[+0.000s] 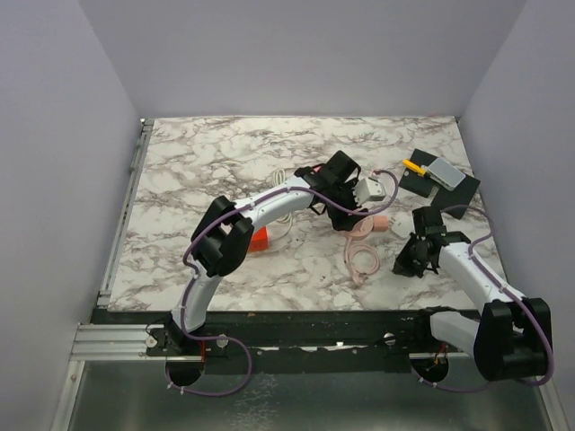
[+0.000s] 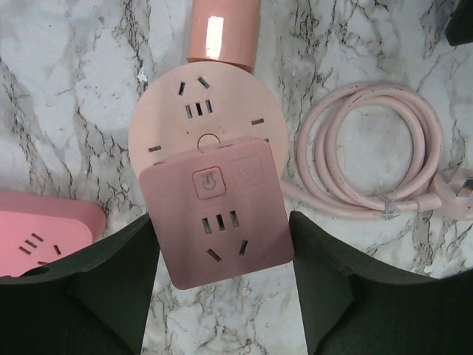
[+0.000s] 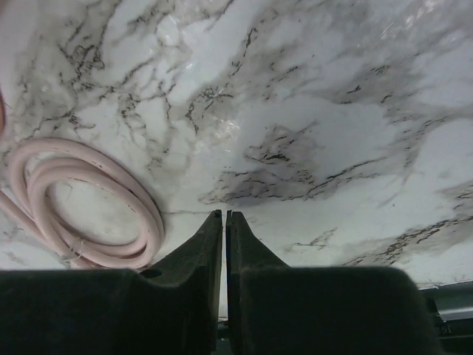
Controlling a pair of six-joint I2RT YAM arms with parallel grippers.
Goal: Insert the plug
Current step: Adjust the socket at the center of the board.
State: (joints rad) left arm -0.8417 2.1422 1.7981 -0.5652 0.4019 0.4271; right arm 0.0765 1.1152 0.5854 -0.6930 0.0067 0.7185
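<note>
My left gripper is shut on a pink square plug adapter, one finger on each side, holding it over a round pink socket base that has a pink cylinder at its far end. In the top view the left gripper holds the adapter just behind the socket base. A coiled pink cable with its own plug lies to the right. My right gripper is shut and empty over bare marble, right of the coil.
A red-pink power strip lies left of the left gripper and shows in the top view. A black pad with a grey device and a yellow item lies at the back right. Grey walls enclose the marble table.
</note>
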